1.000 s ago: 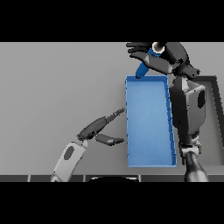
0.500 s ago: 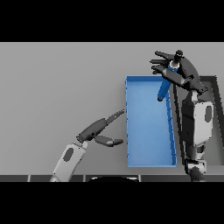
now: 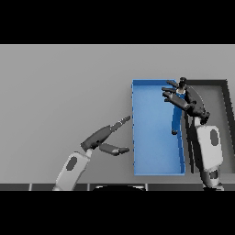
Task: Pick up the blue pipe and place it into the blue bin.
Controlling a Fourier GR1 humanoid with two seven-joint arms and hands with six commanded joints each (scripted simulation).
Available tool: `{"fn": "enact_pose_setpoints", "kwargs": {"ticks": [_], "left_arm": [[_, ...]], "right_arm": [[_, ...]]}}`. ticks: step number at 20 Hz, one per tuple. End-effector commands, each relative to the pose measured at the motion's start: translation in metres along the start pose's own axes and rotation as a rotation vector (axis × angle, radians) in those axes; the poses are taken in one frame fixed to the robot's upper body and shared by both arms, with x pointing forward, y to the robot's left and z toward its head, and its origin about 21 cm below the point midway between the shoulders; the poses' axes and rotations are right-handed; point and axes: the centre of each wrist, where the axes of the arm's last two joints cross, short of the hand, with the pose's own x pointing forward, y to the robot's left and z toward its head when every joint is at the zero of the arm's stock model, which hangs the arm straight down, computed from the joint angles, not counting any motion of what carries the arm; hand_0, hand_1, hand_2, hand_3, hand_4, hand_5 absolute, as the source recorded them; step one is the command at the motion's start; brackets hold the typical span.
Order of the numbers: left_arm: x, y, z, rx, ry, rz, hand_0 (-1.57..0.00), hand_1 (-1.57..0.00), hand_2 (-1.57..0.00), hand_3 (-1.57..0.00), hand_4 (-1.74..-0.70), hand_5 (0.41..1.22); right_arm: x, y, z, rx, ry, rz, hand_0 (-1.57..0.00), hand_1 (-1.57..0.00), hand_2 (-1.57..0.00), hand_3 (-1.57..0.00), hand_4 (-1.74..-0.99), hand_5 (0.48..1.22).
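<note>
The right hand (image 3: 183, 98) is held over the far right edge of the blue bin (image 3: 137, 137), fingers curled round the blue pipe and gripping it. Just below the hand, the blue pipe (image 3: 174, 120) is seen inside the bin, close against its right wall, its upper end still held in the fingers. To the left of the pipe, most of the bin floor lies open. A dark tray (image 3: 225, 92) sits beyond the hand's right side. On the grey table (image 3: 59, 92), the left hand (image 3: 108, 137) is rested with straight fingers just outside the bin's left wall.
</note>
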Motion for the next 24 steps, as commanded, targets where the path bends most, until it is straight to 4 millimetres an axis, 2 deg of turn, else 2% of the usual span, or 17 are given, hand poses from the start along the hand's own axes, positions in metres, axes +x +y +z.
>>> {"fn": "enact_pose_setpoints", "kwargs": {"ticks": [1, 3, 4, 5, 6, 8, 9, 12, 15, 16, 24], "left_arm": [[0.0, -0.002, 0.002, -0.005, -0.003, 0.004, 0.0, 0.0, 0.0, 0.0, -0.89, 0.42], [0.002, 0.001, -0.001, -0.002, -0.004, -0.006, 0.0, 0.0, 0.0, 0.0, -0.88, 0.421], [-0.002, 0.0, 0.0, -0.002, -0.001, -0.007, 0.0, 0.0, 0.0, 0.0, -0.88, 0.421], [-0.001, -0.001, -0.001, 0.002, 0.01, -0.007, 0.0, 0.0, 0.0, 0.0, -0.88, 0.421], [-0.002, -0.003, 0.001, -0.005, 0.002, -0.002, 0.0, 0.0, 0.0, 0.0, -0.88, 0.422], [-0.001, -0.003, 0.0, -0.006, 0.003, -0.003, 0.0, 0.0, 0.0, 0.0, -0.88, 0.425], [0.001, -0.003, 0.0, -0.003, -0.003, -0.005, 0.0, 0.0, 0.0, 0.0, -0.88, 0.427], [0.006, 0.001, 0.002, 0.003, -0.009, 0.003, 0.0, 0.0, 0.0, 0.0, -0.88, 0.429], [0.003, 0.0, 0.005, 0.004, 0.001, 0.011, 0.0, 0.0, 0.0, 0.0, -0.89, 0.428], [0.003, 0.0, 0.004, 0.004, 0.0, 0.01, 0.0, 0.0, 0.0, 0.0, -0.89, 0.426], [0.003, -0.004, 0.002, 0.008, 0.007, 0.004, 0.0, 0.0, 0.0, 0.0, -0.89, 0.429]], "right_arm": [[-0.01, 0.003, -0.001, -0.016, 0.046, 0.03, -1.57, -1.57, -1.57, -1.13, -1.741, 1.221], [-0.021, 0.004, -0.007, -0.053, 0.115, 0.063, -1.57, -1.57, -1.57, -0.91, -1.741, 1.221], [-0.028, 0.005, -0.007, -0.076, 0.149, 0.064, -1.57, -1.55, -1.57, -0.85, -1.741, 1.221], [-0.03, 0.008, -0.006, -0.079, 0.168, 0.079, -1.46, -1.34, -1.34, -0.79, -1.678, 1.221], [-0.032, 0.005, -0.01, -0.088, 0.209, 0.088, -1.17, -1.07, -1.07, -0.63, -1.592, 1.221], [-0.034, 0.005, -0.019, -0.098, 0.293, 0.12, -0.75, -0.68, -0.68, -0.4, -1.413, 1.221], [-0.031, 0.008, -0.019, -0.05, 0.305, 0.173, -0.6, -0.55, -0.55, -0.32, -1.337, 1.221], [-0.025, 0.015, -0.015, 0.038, 0.331, 0.316, -0.31, -0.28, -0.28, -0.16, -1.175, 1.084], [-0.03, 0.017, -0.013, 0.071, 0.371, 0.38, -0.16, -0.14, -0.14, -0.08, -1.083, 0.934], [-0.031, 0.016, -0.013, 0.071, 0.379, 0.385, -0.12, -0.11, -0.11, -0.07, -1.078, 0.898], [-0.04, 0.015, -0.015, 0.074, 0.432, 0.473, -0.02, -0.02, -0.02, -0.01, -1.033, 0.696]]}}
